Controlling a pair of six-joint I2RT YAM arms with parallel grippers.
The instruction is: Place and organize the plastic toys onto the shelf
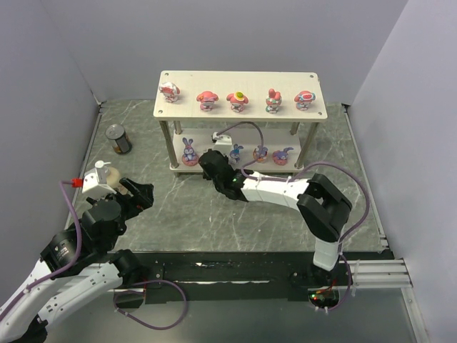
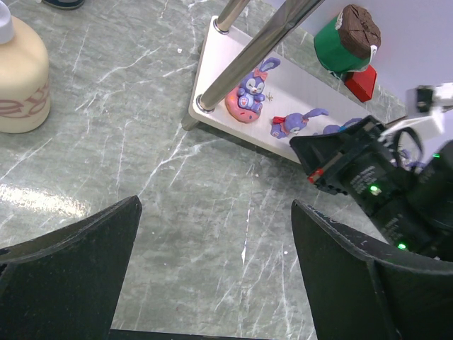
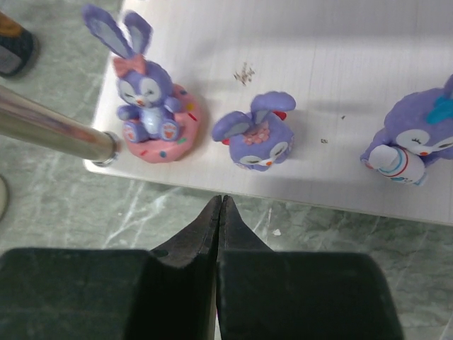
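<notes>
Where the right arm reaches: from the lower right of the top view it bends at the elbow and stretches left, wrist low in front of the shelf (image 1: 241,93).
Right fingers (image 3: 219,212): pressed together, holding nothing; matte black, tapering to a wedge whose tip sits just short of the lower board's front edge.
Left arm: folded at the lower left of the top view, wrist raised over the surface (image 1: 178,214).
Left fingers (image 2: 78,262): spread wide and empty; broad black plates in the bottom corners of the left wrist view.
Pink toys (image 1: 237,101): five glossy pink-and-red figures in a row on the top board.
Purple toys: on the lower board, smooth moulded plastic; a long-eared rabbit (image 3: 148,106) upright on a pink sprinkled ring, a squat one (image 3: 253,134) just right of it, a third (image 3: 410,152) at the frame's right edge.
Boards: pale, flat, faint wood grain.
Post (image 3: 56,131): round, shiny silver metal.
Surface texture: grey-green, white marble veins.
Tin can (image 1: 118,139): dark cylinder, upper left.
Pump bottle (image 2: 21,78): beige, rounded.
</notes>
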